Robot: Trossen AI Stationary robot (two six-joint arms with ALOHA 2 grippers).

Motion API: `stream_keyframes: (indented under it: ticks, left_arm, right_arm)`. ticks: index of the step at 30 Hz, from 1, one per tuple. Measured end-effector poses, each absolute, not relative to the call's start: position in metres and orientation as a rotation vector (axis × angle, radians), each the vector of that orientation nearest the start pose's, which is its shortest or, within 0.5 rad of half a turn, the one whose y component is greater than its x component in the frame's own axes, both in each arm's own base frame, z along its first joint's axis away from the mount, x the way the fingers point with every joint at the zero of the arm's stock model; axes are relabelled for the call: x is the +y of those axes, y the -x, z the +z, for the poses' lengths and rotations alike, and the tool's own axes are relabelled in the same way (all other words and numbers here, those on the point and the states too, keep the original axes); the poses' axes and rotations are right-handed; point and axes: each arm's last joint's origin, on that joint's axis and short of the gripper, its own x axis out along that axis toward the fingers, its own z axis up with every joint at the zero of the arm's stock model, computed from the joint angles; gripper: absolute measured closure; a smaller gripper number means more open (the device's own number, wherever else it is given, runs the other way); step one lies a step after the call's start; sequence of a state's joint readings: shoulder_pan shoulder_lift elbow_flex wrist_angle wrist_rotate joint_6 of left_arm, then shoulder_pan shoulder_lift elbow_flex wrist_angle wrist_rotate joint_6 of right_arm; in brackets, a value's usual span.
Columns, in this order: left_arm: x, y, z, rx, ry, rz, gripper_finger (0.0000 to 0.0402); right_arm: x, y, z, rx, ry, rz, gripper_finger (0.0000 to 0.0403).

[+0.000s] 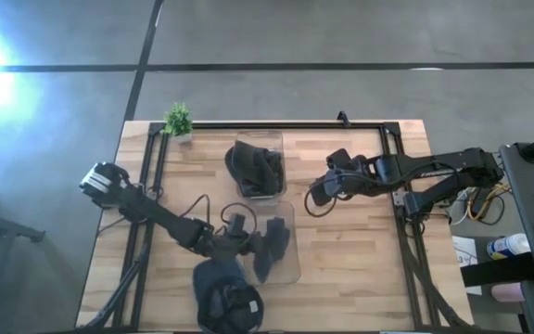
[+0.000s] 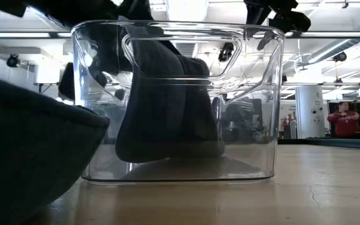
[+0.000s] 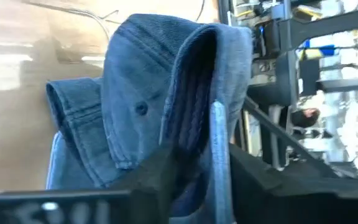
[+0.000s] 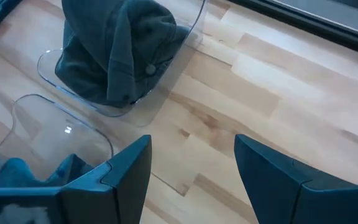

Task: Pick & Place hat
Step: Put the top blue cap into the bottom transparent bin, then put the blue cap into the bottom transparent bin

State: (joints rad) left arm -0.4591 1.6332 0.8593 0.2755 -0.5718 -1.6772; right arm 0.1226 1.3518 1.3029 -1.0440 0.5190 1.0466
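Observation:
A blue denim hat [image 1: 272, 249] [image 3: 142, 93] hangs in the near clear bin [image 1: 293, 271], and its lower end sits on the bin's floor [image 2: 167, 153]. My left gripper [image 1: 247, 239] [image 3: 197, 180] is at the bin's left wall, opening around this hat. A second dark hat [image 1: 256, 167] lies in the far clear bin [image 1: 260, 139]. A third dark hat [image 1: 225, 297] [image 2: 24, 150] lies on the table by the near edge. My right gripper [image 1: 321, 193] [image 4: 191, 168] hovers open over bare table, right of the far bin. My left gripper is letting go of a bunched fold of the denim hat [image 3: 191, 124] between its two fingers. It comes from the table's left, reaching over the bin's wall. The hat stands upright past the fingers inside the bin, with its lower end on the bin floor. How many layers are between the fingers, I cannot tell.
A small potted plant [image 1: 179, 119] stands at the far left corner. A black frame [image 1: 276, 124] runs along the table's far edge and down both sides. Bare wood lies right of the two bins [image 1: 350, 250].

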Motion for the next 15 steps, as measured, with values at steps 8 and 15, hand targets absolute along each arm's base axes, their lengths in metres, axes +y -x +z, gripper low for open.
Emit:
stream_keyframes:
  ticks: [8, 15]
  left_arm:
    - [-0.12, -0.274, 0.228, 0.363, 1.179, 0.476, 0.0206]
    - [-0.121, -0.24, 0.267, 0.562, 0.971, 0.252, 0.0205]
  right_arm:
    - [0.017, -0.253, 0.326, 0.754, -0.559, -0.823, 0.0179]
    - [0.017, -0.252, 0.325, 0.769, -0.534, -0.816, 0.0179]
